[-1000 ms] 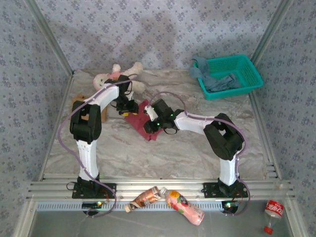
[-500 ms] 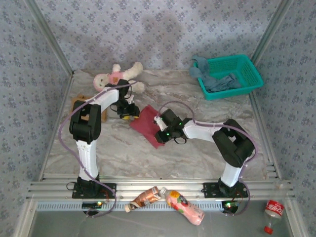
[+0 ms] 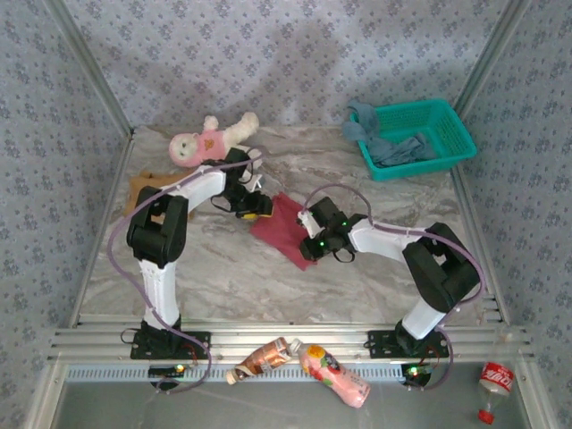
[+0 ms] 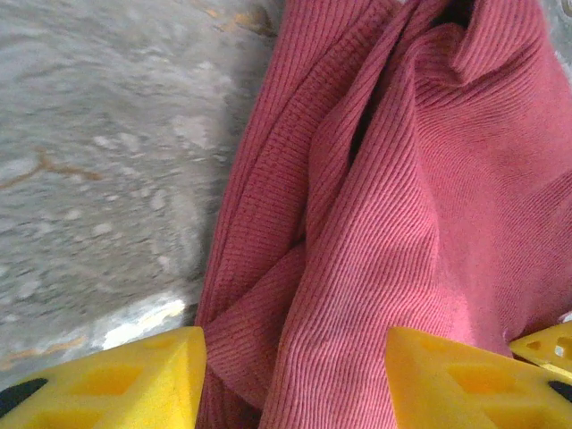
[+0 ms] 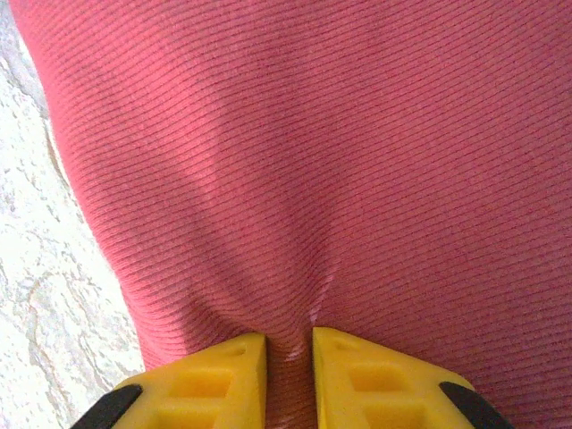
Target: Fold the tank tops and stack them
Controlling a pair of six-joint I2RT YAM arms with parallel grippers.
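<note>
Pinching dark red tank top (image 5: 357, 161) edge: right fingers (image 5: 223, 375); left fingers (image 4: 116, 380) spread; bare table (image 3: 223, 268) around.

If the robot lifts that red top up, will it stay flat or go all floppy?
Probably floppy: the red top bunches into soft folds on the table, and it puckers where the right hand pinches it. It looks thin and ribbed, so it is likely light. It would probably sag and droop from wherever it is held.
</note>
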